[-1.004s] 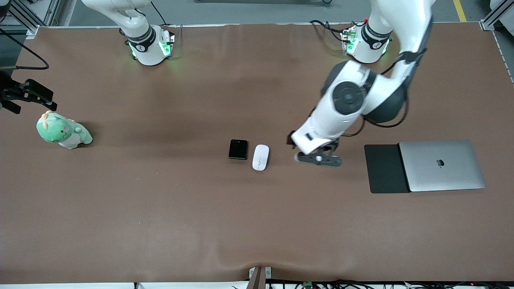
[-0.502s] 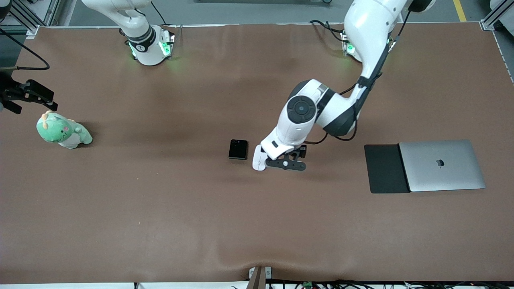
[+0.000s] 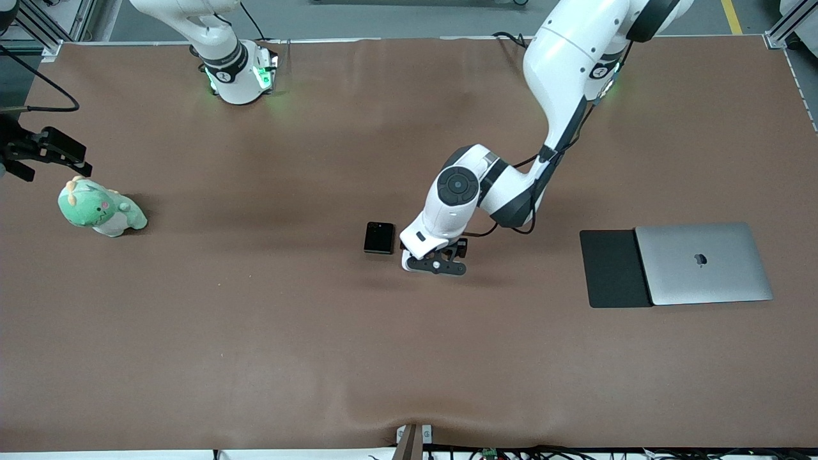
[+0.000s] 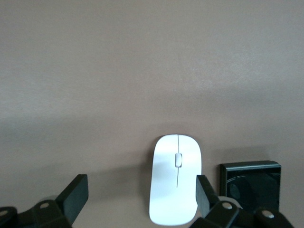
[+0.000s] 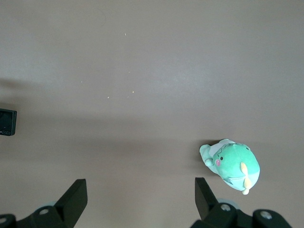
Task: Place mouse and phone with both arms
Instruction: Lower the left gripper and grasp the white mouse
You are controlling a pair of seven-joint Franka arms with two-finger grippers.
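Front view: brown table; left gripper, fingers apart, over the mouse, phone just beside it. Right gripper waits by a green plush; laptop and black pad lie toward the left arm's end.

Left wrist view: mouse lies between spread fingers.

Right wrist view: fingers apart over the mat, plush below.

Robotics lab, brown-covered test table, aluminium frame rails, cabling

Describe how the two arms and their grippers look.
Both arms are glossy white with black joint bands and green-lit bases. The left arm has a round black joint cap and a black cable. The left gripper and right gripper are black, two-fingered.
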